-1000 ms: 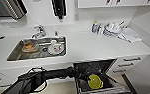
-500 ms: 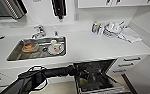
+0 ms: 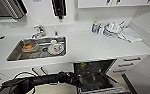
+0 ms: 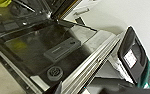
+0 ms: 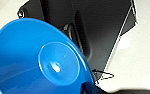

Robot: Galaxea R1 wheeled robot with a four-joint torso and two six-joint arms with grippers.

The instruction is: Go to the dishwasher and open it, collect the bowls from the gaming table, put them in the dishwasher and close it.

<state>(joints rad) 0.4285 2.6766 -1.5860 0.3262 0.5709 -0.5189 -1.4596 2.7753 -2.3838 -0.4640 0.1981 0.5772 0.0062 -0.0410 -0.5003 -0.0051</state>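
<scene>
The white desk [image 3: 91, 47] is stretching across the head view, carrying a steel sink [image 3: 14, 55] with a tap [image 3: 39, 31] behind it. Two dishes are sitting in the sink: one with something orange [image 3: 29, 46] and a white one [image 3: 56, 48] beside it. Toward the far right of the desk, bottles [image 3: 96, 27], a cluster of dishware [image 3: 113, 28] and a cloth [image 3: 129, 35] are lying close together. White drawers [image 3: 131, 63] are showing below the desk's right end.

Under the desk, the dishwasher [image 3: 96, 75] is standing open, its door [image 4: 48, 50] folded down flat and its dark interior exposed. A yellow-green bowl [image 3: 83, 64] is sitting deep inside, at the back; it is also peeking in at the corner of the left wrist view [image 4: 1, 2]. On the inner face of the door, a grey detergent flap [image 4: 62, 49] and a round cap [image 4: 54, 73] are visible.

The left arm [image 3: 41, 80] is reaching from the left across the cabinet fronts into the dishwasher opening. Whether the left pincer is open or closed cannot be told.

In the right wrist view, a blue bowl [image 5: 41, 57] is showing large, its inside facing the camera, right against the right pincer, which appears to be gripping it at the rim.
</scene>
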